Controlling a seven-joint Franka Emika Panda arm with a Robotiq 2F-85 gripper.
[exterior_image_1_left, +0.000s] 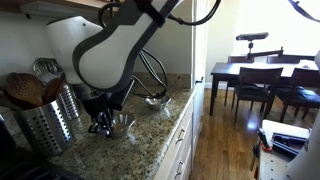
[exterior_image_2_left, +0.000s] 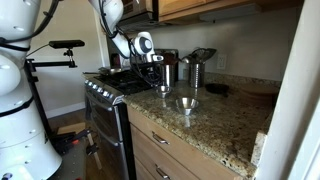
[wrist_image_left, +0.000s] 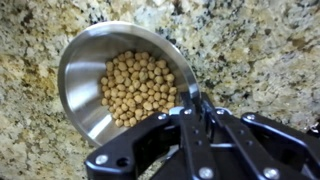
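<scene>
In the wrist view a small steel cup (wrist_image_left: 90, 70) holds a heap of chickpeas (wrist_image_left: 138, 88) and rests on the speckled granite counter (wrist_image_left: 260, 50). My gripper (wrist_image_left: 195, 106) is shut on the cup's thin wall (wrist_image_left: 192, 97) at its near right rim. In both exterior views the gripper (exterior_image_1_left: 101, 124) (exterior_image_2_left: 160, 76) hangs low over the counter with the cup (exterior_image_1_left: 123, 122) (exterior_image_2_left: 163, 90) just below or beside it. Whether the cup is lifted off the stone I cannot tell.
A perforated metal utensil holder (exterior_image_1_left: 45, 120) with wooden spoons stands close beside the gripper. A second steel bowl (exterior_image_2_left: 187, 103) sits nearer the counter's front edge. A stove (exterior_image_2_left: 108, 92) adjoins the counter. A dining table (exterior_image_1_left: 262, 72) with chairs stands beyond.
</scene>
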